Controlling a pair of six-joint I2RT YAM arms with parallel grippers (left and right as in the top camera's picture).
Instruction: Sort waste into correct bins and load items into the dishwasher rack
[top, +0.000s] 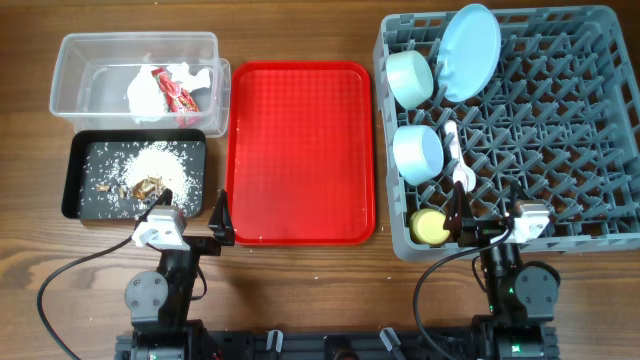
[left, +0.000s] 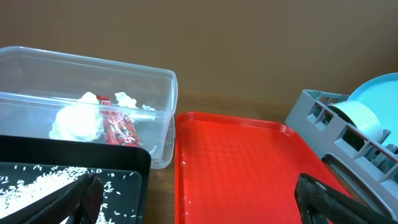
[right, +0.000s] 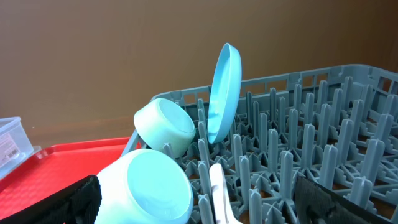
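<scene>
The clear tub (top: 70, 60) holds the red wrapper (top: 174, 90) and the white napkin (top: 143, 92); both also show in the left wrist view, wrapper (left: 121, 129) and napkin (left: 76, 123). The black tray (top: 78, 200) holds the food scraps (top: 150, 160). The grey rack (top: 560, 130) holds the light blue plate (top: 470, 50), the mint bowl (top: 408, 77), the light blue bowl (top: 417, 152), the yellow cup (top: 430, 226) and the white cutlery (top: 455, 150). My left gripper (top: 190, 212) is open and empty, raised between the black tray and the red tray. My right gripper (top: 485, 222) is open and empty at the rack's near edge.
The flat red tray (top: 300, 150) lies between the bins and the rack, bare except for a few white crumbs at its near left edge (left: 181, 163). In the right wrist view the light blue bowl (right: 152, 186) lies on its side just ahead of the open jaws (right: 199, 205).
</scene>
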